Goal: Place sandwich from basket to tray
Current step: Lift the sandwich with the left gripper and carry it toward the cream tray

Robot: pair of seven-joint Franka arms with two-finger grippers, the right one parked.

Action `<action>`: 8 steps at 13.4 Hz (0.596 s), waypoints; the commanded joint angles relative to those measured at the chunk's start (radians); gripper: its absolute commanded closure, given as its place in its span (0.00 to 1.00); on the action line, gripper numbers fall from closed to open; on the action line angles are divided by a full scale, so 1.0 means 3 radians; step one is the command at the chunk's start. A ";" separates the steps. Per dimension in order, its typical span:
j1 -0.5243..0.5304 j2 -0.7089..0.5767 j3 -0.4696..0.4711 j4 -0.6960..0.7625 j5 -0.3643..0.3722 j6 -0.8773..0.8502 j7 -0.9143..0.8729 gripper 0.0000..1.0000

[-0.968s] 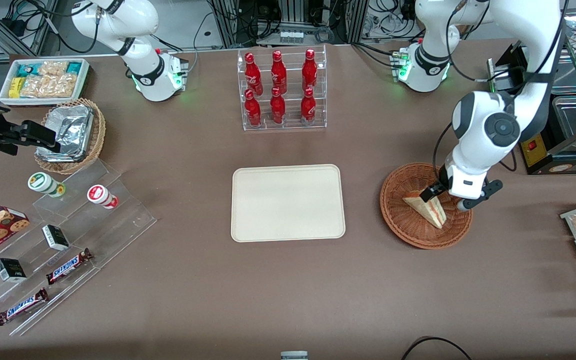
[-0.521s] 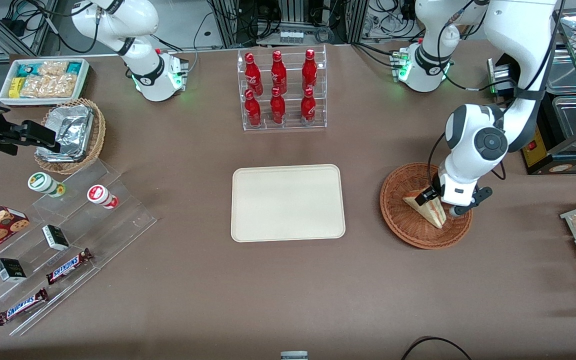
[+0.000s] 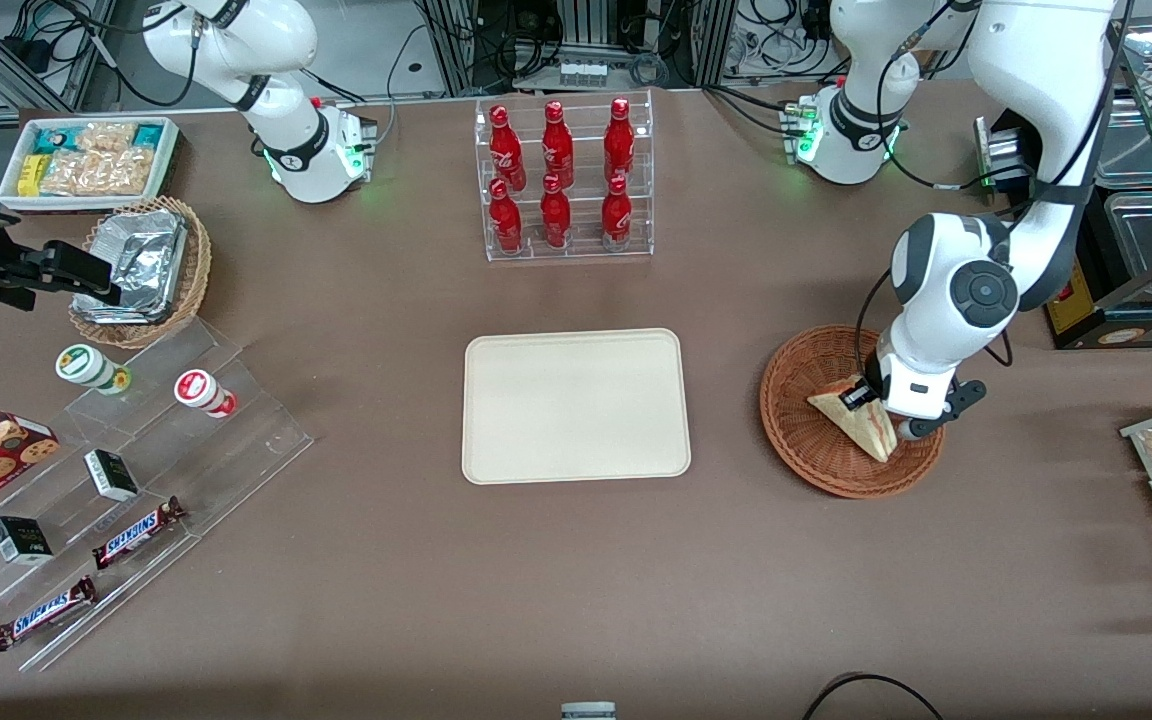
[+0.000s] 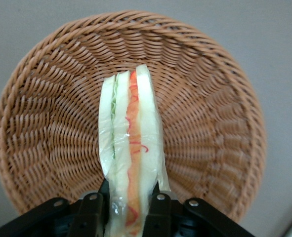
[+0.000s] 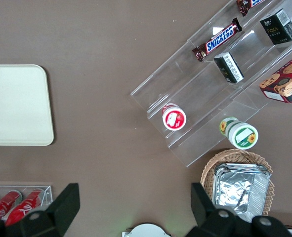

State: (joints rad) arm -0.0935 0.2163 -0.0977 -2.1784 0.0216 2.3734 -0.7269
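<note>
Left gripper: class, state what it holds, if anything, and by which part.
The gripper holds the sandwich, its fingers pinching the two bread faces at one end, over the basket.

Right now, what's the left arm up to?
The left arm's claw is down in the round reddish-brown wicker basket, its two fingers shut on the wide end of the triangular white-bread sandwich with red and green filling. The sandwich is still over the basket. The flat cream rectangular tray has nothing on it, so the transfer has not happened yet.

tray [image 5: 17, 106], clear stepped shelf [image 5: 220, 94], Snickers bar [image 5: 220, 39]
</note>
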 commanded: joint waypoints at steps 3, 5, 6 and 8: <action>-0.0031 -0.0123 -0.0501 0.0908 0.0240 -0.1129 -0.0067 1.00; -0.0168 0.0020 -0.0691 0.1257 0.0245 -0.1355 -0.0052 1.00; -0.0336 0.0122 -0.0702 0.1425 0.0240 -0.1381 -0.0057 1.00; -0.0714 0.0448 -0.0697 0.1778 0.0250 -0.1392 -0.0077 1.00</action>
State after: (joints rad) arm -0.2181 0.2242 -0.3130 -1.7822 0.0733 1.9888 -0.7323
